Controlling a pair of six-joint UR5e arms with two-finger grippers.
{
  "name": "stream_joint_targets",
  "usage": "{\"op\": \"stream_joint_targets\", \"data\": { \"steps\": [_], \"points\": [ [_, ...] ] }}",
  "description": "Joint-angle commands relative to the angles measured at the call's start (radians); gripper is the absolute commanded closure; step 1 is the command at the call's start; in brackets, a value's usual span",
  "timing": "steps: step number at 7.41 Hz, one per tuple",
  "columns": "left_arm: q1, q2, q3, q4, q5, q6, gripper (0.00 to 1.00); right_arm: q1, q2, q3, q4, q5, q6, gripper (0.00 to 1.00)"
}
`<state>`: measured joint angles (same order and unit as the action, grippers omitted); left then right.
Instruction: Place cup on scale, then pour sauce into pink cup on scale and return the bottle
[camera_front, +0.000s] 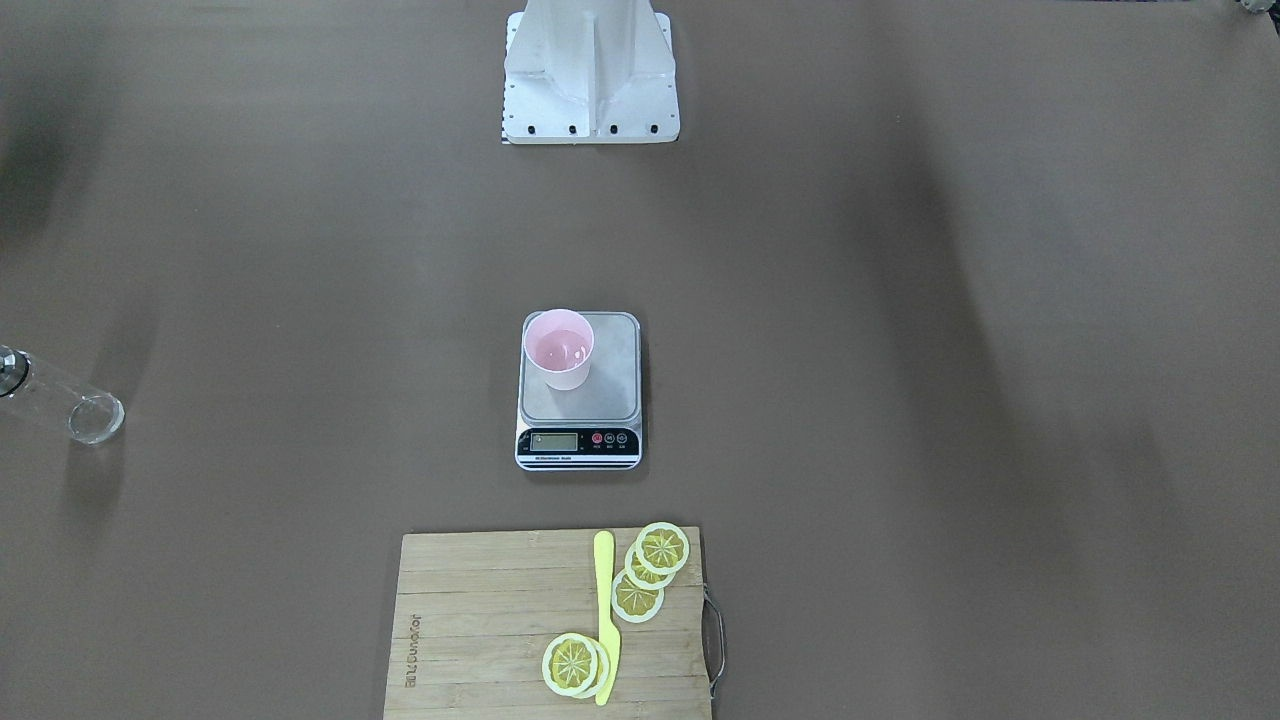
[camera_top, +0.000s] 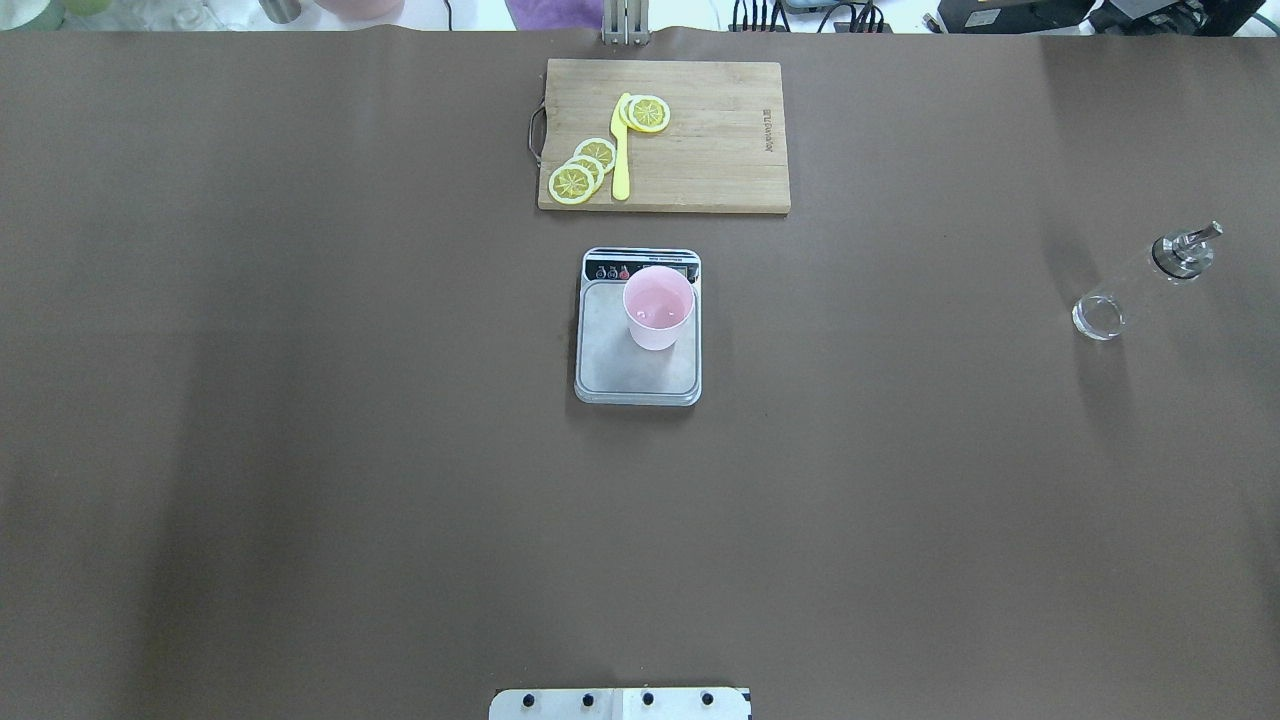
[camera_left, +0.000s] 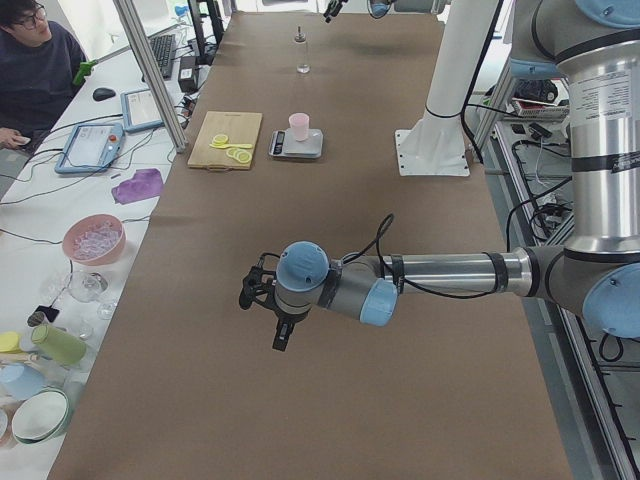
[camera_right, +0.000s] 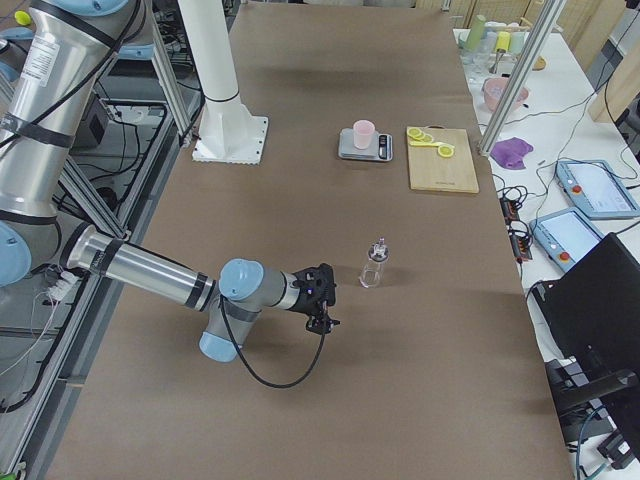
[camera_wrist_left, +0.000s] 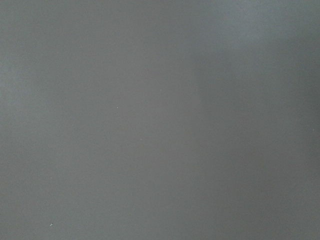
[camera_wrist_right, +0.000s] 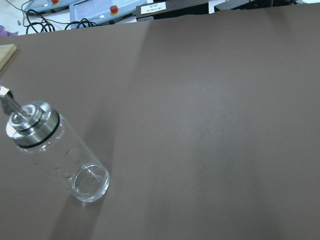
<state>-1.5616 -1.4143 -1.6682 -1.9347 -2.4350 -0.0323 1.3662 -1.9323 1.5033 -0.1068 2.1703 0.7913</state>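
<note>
Since only side views catch it, we can't tell if the left gripper (camera_left: 256, 291) is open or closed; its wrist camera shows bare brown table cover (camera_wrist_left: 160, 120) only. Well off to its right, the small pale pink plastic cup (camera_top: 658, 305) sits upright on the flat brushed-steel scale (camera_top: 615, 365). The slim clear glass bottle with metal spout cap (camera_wrist_right: 57, 155) stands just ahead of the right gripper (camera_right: 319, 292), jaw state also untellable. We judge the glass slick, rigid and breakable: grip mid-body. Bottle contents are hard to make out.

Both arms are silver metal tubes with pale blue round caps at the joints. The left arm (camera_left: 440, 272) has a white printed label (camera_left: 612, 95). The right arm (camera_right: 150, 268) has black bands and a loose black cable (camera_right: 281, 384). The white base (camera_front: 590, 100) has black screws (camera_front: 572, 129).
</note>
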Motion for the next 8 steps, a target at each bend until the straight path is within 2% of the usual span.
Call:
{"op": "stream_joint_targets", "data": {
  "steps": [1,3,5,6,8],
  "points": [
    [0.000,0.002,0.002,0.008,0.004,-0.005,0.02,0.094,0.032,0.005,-0.240,0.147,-0.138,0.00],
    [0.000,0.015,0.007,0.008,0.011,-0.003,0.02,0.163,0.059,0.011,-0.423,0.213,-0.355,0.00],
    [0.002,0.035,0.007,0.007,0.025,0.006,0.02,0.157,0.078,0.032,-0.526,0.212,-0.403,0.00],
    [0.012,0.037,0.007,0.010,0.081,0.006,0.02,0.154,0.081,0.090,-0.644,0.206,-0.432,0.00],
    [0.029,0.031,0.001,0.077,0.103,0.006,0.02,0.171,0.081,0.303,-1.058,0.140,-0.634,0.00]
  ]
}}
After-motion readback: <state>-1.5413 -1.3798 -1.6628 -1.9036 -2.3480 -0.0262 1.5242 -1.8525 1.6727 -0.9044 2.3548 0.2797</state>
